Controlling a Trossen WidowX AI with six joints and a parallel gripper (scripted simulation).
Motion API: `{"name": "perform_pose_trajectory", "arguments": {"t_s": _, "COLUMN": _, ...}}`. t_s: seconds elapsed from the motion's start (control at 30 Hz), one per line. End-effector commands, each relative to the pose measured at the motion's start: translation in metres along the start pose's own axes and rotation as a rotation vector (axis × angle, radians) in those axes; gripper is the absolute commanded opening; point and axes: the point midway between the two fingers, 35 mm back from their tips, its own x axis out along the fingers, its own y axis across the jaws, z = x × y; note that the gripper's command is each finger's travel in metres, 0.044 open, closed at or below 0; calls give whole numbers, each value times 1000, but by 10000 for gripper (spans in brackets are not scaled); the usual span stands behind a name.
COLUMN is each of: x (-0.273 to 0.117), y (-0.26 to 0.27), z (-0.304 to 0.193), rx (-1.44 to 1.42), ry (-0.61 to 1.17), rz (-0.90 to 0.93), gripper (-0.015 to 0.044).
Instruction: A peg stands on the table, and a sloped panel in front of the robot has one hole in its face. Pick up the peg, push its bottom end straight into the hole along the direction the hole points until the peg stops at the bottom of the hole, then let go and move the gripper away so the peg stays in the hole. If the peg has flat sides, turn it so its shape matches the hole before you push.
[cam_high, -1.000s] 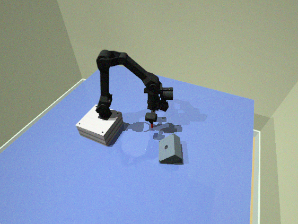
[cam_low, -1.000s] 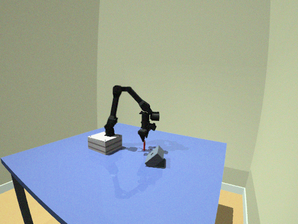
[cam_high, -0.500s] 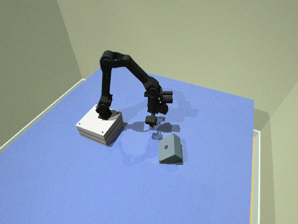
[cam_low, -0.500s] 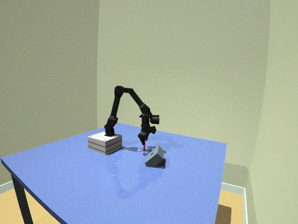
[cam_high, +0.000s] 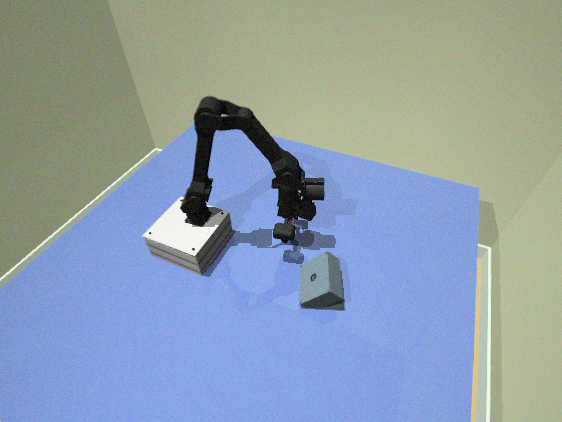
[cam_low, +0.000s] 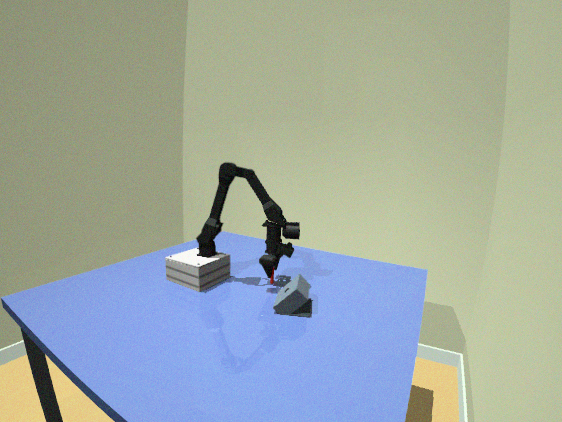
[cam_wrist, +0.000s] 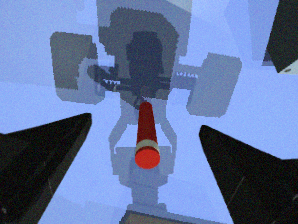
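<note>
The red peg (cam_low: 272, 278) (cam_wrist: 147, 158) stands upright on the table. It is round, with a pale band just under its top; the top view does not show it behind the gripper. My gripper (cam_high: 285, 240) (cam_low: 271, 273) (cam_wrist: 147, 124) points down, open and empty. Its fingers are on either side of the peg in the wrist view, with a gap on each side. The grey sloped panel (cam_high: 322, 272) (cam_low: 296, 294) stands beside the peg, with a round-looking hole (cam_high: 313, 277) (cam_low: 287, 290) in its face. A dark part of the panel (cam_wrist: 286, 35) shows at the wrist view's upper right.
The arm's base block (cam_high: 185, 232) (cam_low: 197, 260), white on top with striped sides, stands to the left on the blue table (cam_high: 200, 350) (cam_low: 200, 325). Its edge shows at the bottom of the wrist view. Shadows of the arm fall around the peg.
</note>
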Motion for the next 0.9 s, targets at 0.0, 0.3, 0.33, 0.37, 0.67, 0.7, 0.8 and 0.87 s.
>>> {"name": "perform_pose_trajectory", "arguments": {"t_s": 0.0, "x": 0, "y": 0, "z": 0, "rx": 0, "ry": 0, "rz": 0, "gripper": 414}}
{"name": "perform_pose_trajectory", "arguments": {"t_s": 0.3, "x": 0, "y": 0, "z": 0, "rx": 0, "ry": 0, "rz": 0, "gripper": 177}}
{"name": "perform_pose_trajectory", "arguments": {"t_s": 0.33, "x": 0, "y": 0, "z": 0, "rx": 0, "ry": 0, "rz": 0, "gripper": 151}}
{"name": "perform_pose_trajectory", "arguments": {"t_s": 0.37, "x": 0, "y": 0, "z": 0, "rx": 0, "ry": 0, "rz": 0, "gripper": 125}}
{"name": "perform_pose_trajectory", "arguments": {"t_s": 0.67, "x": 0, "y": 0, "z": 0, "rx": 0, "ry": 0, "rz": 0, "gripper": 6}}
{"name": "perform_pose_trajectory", "arguments": {"t_s": 0.7, "x": -1, "y": 0, "z": 0, "rx": 0, "ry": 0, "rz": 0, "gripper": 0}}
{"name": "perform_pose_trajectory", "arguments": {"t_s": 0.8, "x": -8, "y": 0, "z": 1, "rx": 0, "ry": 1, "rz": 0, "gripper": 0}}
{"name": "perform_pose_trajectory", "arguments": {"t_s": 0.87, "x": -17, "y": 0, "z": 2, "rx": 1, "ry": 1, "rz": 1, "gripper": 0}}
